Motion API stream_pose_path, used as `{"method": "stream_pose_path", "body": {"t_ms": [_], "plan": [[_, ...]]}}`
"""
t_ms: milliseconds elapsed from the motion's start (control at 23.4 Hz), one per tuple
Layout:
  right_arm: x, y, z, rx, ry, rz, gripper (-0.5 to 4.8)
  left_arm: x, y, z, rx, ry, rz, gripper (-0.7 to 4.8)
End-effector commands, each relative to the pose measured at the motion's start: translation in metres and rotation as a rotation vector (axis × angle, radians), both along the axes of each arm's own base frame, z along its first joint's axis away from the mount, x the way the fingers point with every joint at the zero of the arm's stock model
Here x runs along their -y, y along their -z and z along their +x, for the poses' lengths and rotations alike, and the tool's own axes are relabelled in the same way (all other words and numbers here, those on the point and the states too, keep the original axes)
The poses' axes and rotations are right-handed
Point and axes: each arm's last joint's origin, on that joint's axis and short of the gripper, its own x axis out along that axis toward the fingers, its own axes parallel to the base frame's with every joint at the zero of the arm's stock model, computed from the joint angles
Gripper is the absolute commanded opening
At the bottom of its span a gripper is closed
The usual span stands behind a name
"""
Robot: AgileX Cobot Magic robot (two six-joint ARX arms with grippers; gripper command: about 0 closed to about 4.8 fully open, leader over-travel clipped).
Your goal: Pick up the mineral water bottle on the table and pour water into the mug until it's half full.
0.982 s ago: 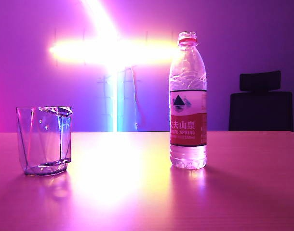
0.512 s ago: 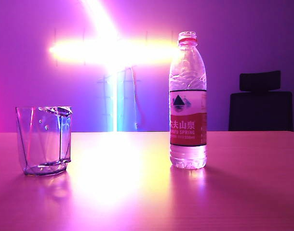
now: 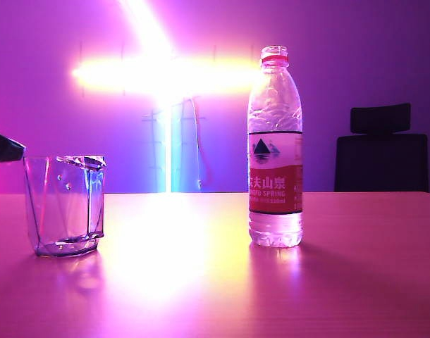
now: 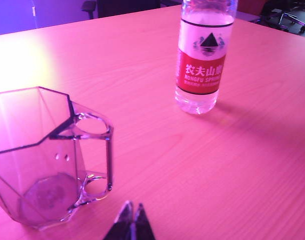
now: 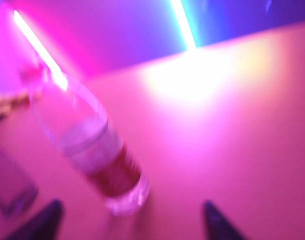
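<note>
Pink-lit table (image 3: 215, 282) bears mug (image 3: 63, 204), bottle (image 3: 275, 148); left claw (image 4: 131, 223) together near mug; right claw (image 5: 132, 220) apart.

Office or lab room, wooden table (image 3: 356, 282), black office chair (image 3: 381, 151), neon wall lights (image 3: 158, 74)

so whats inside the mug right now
Nothing that shows: the mug looks empty, and its thick base can be seen through the clear walls. The bottle stands upright and apart, holding water. A thin film of water could not be told.
</note>
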Motion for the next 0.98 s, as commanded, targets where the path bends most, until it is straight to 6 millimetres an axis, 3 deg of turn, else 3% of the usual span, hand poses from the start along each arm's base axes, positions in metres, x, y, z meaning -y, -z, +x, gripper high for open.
{"method": "stream_pose_path", "body": {"t_ms": [43, 171, 427, 726, 982], "plan": [[-0.014, 0.010, 0.011, -0.005, -0.107, -0.073, 4.79, 0.000, -0.002, 0.000, 0.008, 0.000, -0.011, -0.02], [-0.028, 0.023, 0.022, 0.059, -0.119, -0.132, 4.79, 0.000, -0.002, 0.000, 0.008, 0.000, -0.011, -0.02], [-0.046, 0.031, 0.048, 0.120, -0.190, -0.203, 4.79, 0.000, -0.002, 0.000, 0.008, 0.000, -0.011, -0.02], [-0.075, 0.049, 0.110, 0.186, -0.294, -0.183, 4.79, 0.000, -0.002, 0.000, 0.009, 0.000, -0.012, -0.02], [-0.089, 0.062, 0.140, 0.170, -0.368, -0.179, 4.79, 0.000, -0.002, 0.000, 0.008, 0.000, -0.011, -0.02]]}}
